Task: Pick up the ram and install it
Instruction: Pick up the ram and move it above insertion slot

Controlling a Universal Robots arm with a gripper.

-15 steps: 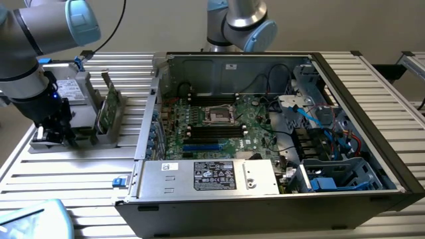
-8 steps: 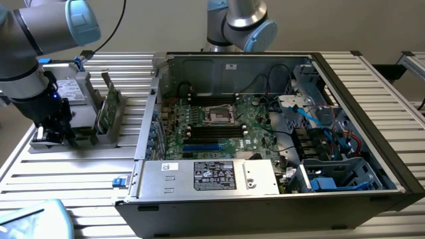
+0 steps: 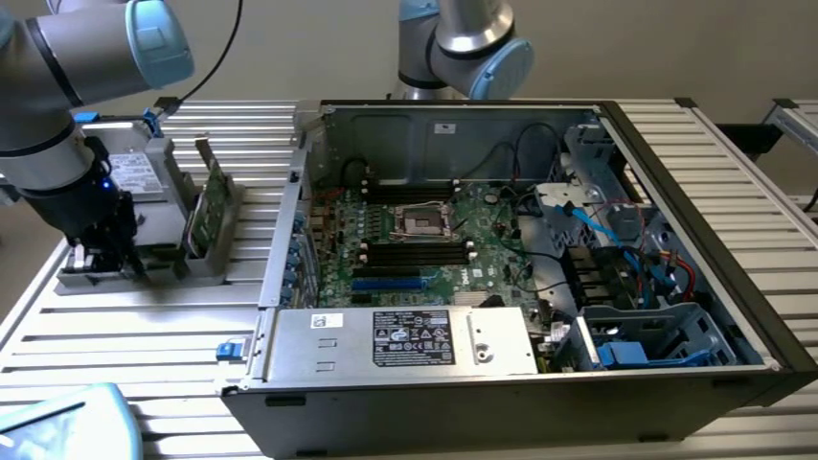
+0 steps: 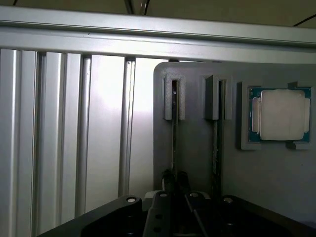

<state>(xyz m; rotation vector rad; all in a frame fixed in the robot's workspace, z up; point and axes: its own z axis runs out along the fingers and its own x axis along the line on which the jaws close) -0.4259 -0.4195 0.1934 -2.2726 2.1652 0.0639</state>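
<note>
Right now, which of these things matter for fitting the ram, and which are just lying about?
In the job: gripper, the ram it grips, gray holder, black motherboard slots.
Lying about: spare ram, processor chip, power supply, second arm.

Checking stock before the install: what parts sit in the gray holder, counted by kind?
Ram sticks: 2, standing edge-on in the two slots
Processor chip: 1, lying in its recess
Hard drive: 1
Green circuit card: 1
Total: 5
</note>
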